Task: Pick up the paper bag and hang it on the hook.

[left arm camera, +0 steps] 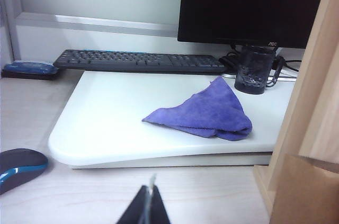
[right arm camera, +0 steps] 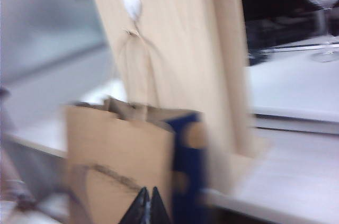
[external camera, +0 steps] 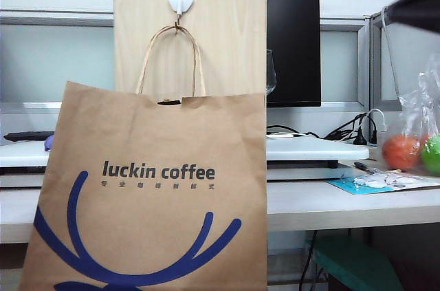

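Observation:
The brown paper bag (external camera: 158, 195) printed "luckin coffee" hangs by one twisted handle (external camera: 172, 50) from the white hook (external camera: 180, 0) on the tall wooden board (external camera: 227, 29). In the right wrist view the paper bag (right arm camera: 119, 166) and hook (right arm camera: 131, 2) appear blurred, with my right gripper (right arm camera: 147, 191) shut and empty, apart from the bag. My left gripper (left arm camera: 150, 188) is shut with nothing in it, well above the desk in front of the white platform (left arm camera: 106, 123). In the exterior view, the dark tip of my right gripper shows at the upper right; my left gripper doesn't show there.
A purple cloth (left arm camera: 206, 114) lies on the white platform, a glass (left arm camera: 254, 70), keyboard (left arm camera: 137, 60) and monitor (left arm camera: 249, 1) behind it. A mouse (left arm camera: 18, 167) sits on the desk. A clear plastic bag of fruit (external camera: 412, 139) sits at the right.

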